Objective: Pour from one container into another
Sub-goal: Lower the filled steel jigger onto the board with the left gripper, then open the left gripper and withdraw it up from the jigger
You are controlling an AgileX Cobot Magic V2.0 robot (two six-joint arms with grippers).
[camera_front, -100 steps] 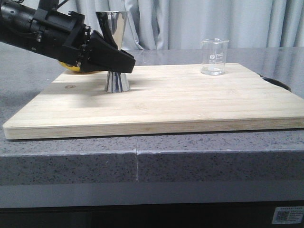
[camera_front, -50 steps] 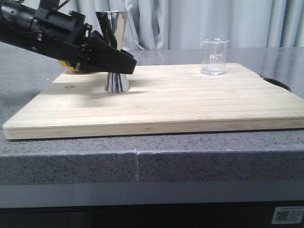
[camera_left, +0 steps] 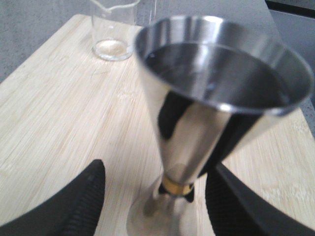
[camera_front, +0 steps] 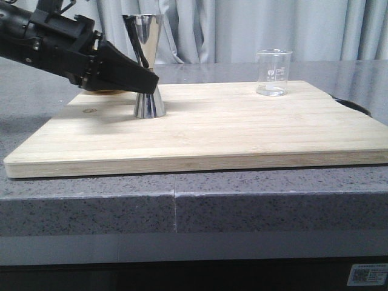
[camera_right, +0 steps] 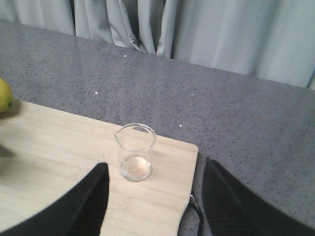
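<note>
The steel jigger (camera_front: 145, 60) stands upright on the left part of the wooden board (camera_front: 230, 130), gold waist (camera_left: 176, 186) showing in the left wrist view. My left gripper (camera_front: 142, 79) is open, its black fingers (camera_left: 74, 206) on either side of the jigger's (camera_left: 211, 93) waist with gaps on both sides. Upright at the board's far right stands the clear glass beaker (camera_front: 273, 73), which looks empty. The right gripper (camera_right: 155, 206) is open, short of the beaker (camera_right: 134, 152) and above the board; it is out of the front view.
A yellow lemon (camera_right: 4, 96) lies at the board's far left corner, mostly hidden behind my left arm in the front view. A dark metal ring (camera_front: 357, 106) sits at the board's right edge. Grey stone counter (camera_front: 242, 200) surrounds the board, and curtains hang behind it.
My left gripper has drawn back to the left, still around the jigger. The lemon under the arm is now mostly covered. Jigger and beaker have not moved.
</note>
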